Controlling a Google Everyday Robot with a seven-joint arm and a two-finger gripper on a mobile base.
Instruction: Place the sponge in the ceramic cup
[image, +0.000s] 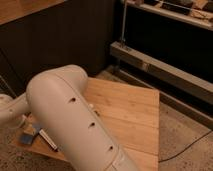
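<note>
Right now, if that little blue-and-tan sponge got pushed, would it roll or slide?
Probably slide, not roll: the sponge looks like a flat-sided block on the wooden table. Being so small, likely light and squashy. The gripper, largely hidden behind the arm, is beside it.

The bulky white robot arm (70, 117) fills the near left, covering that side of the wooden tabletop (132, 107) and hemming in the gripper (35, 129), which sits low at the table's near left edge beside the sponge (25, 136). The tabletop's right and far parts lie open. Beyond, a metal shelf rail (165, 67) and upright post (122, 25) bound the far right.
</note>
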